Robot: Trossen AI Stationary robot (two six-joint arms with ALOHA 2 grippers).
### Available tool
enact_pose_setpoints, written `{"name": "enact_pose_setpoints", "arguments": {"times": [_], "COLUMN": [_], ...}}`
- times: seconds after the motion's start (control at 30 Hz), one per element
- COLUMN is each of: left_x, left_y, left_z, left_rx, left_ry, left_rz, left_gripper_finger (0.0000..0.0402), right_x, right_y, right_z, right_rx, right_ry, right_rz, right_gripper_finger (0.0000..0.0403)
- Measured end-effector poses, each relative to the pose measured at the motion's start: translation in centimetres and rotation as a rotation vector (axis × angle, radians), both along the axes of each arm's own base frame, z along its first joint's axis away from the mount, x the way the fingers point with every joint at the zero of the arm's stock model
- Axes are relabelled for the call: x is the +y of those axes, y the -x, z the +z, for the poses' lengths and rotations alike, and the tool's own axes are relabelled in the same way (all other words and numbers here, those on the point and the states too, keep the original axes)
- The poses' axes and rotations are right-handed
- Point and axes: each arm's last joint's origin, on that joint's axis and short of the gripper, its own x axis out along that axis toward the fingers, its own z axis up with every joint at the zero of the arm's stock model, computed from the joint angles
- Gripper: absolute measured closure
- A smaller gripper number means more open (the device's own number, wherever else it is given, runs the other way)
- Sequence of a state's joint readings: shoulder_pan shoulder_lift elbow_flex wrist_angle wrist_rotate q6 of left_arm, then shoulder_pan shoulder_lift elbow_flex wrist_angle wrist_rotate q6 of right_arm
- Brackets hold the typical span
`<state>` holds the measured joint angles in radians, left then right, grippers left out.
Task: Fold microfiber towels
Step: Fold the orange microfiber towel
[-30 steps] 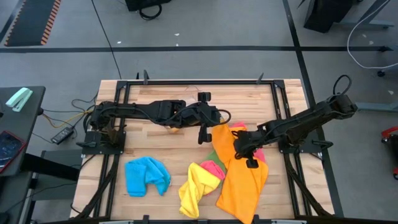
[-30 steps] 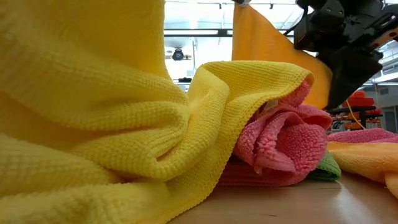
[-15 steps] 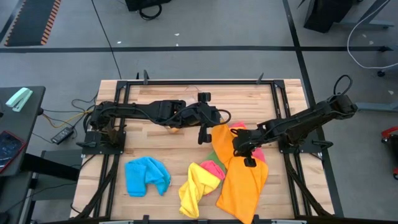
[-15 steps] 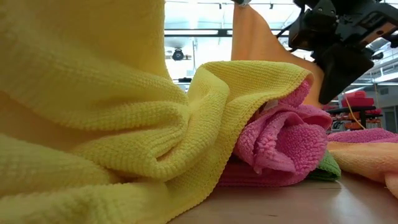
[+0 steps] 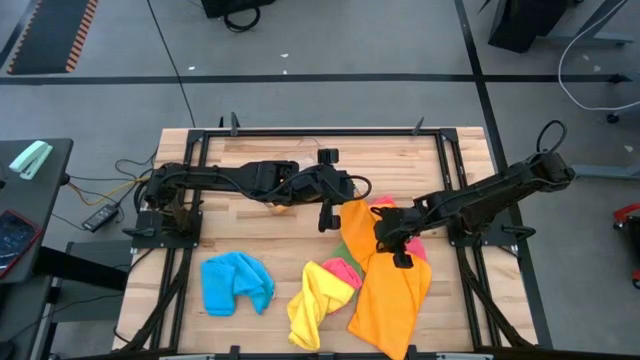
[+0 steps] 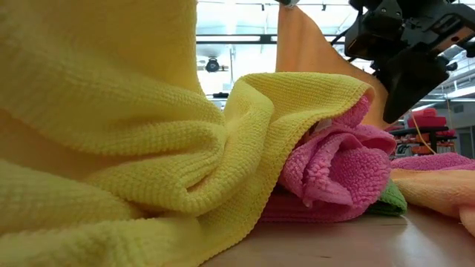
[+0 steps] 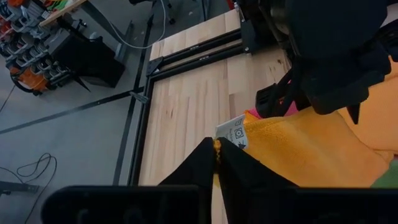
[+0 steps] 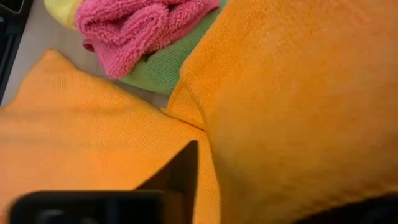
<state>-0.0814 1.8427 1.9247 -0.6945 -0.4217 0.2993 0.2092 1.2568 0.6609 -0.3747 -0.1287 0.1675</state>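
Note:
An orange towel is stretched from the table's near right up to my left gripper, which is shut on its raised corner. My right gripper sits low against the middle of the same towel, beside the lifted sheet. A yellow towel lies crumpled near the front, with a pink towel and a green towel bunched against it and partly under the orange one. A blue towel lies crumpled at the near left. My left gripper pinches the orange towel's corner edge between its two fingers, right beside the white label. The fingers slant downward from the table's left. The corner is lifted clear, the sheet hangs from it, and the towel's lower half lies on the table.
Black frame rails run along the table's left, right and far sides. Bare wood shows along the far part and between the blue and yellow towels. More pink cloth lies under the orange towel at the right.

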Motion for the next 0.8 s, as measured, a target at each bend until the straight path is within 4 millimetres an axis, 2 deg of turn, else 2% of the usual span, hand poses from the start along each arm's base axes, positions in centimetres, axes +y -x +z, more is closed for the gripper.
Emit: {"name": "enact_pose_setpoints", "arguments": {"times": [0.07, 0.13, 0.43, 0.57, 0.63, 0.8], "left_x": [0.0, 0.0, 0.0, 0.0, 0.0, 0.0], "left_y": [0.0, 0.1, 0.1, 0.1, 0.1, 0.0], "left_z": [0.0, -0.1, -0.1, -0.1, -0.1, -0.1], "left_rx": [0.002, 0.01, 0.018, 0.018, 0.018, 0.01], "left_ry": [0.0, -0.001, -0.001, -0.001, -0.001, -0.006], "left_rz": [0.0, 0.0, 0.0, 0.001, 0.0, -0.005], "left_gripper_finger": [0.0381, 0.039, 0.0376, 0.0392, 0.0393, 0.0376], "right_x": [0.0, 0.0, 0.0, 0.0, -0.1, -0.1], "right_y": [0.0, 0.1, 0.1, 0.1, 0.2, 0.1], "right_z": [0.0, -0.1, -0.1, -0.1, 0.5, 4.0], "right_rx": [-0.002, -0.001, -0.009, -0.012, 0.022, 0.064], "right_ry": [0.017, 0.03, 0.06, 0.072, 0.073, 0.086], "right_rz": [0.026, 0.038, 0.049, 0.056, 0.048, 0.006], "right_gripper_finger": [0.0374, 0.0392, 0.04, 0.04, 0.0401, 0.0402]}}
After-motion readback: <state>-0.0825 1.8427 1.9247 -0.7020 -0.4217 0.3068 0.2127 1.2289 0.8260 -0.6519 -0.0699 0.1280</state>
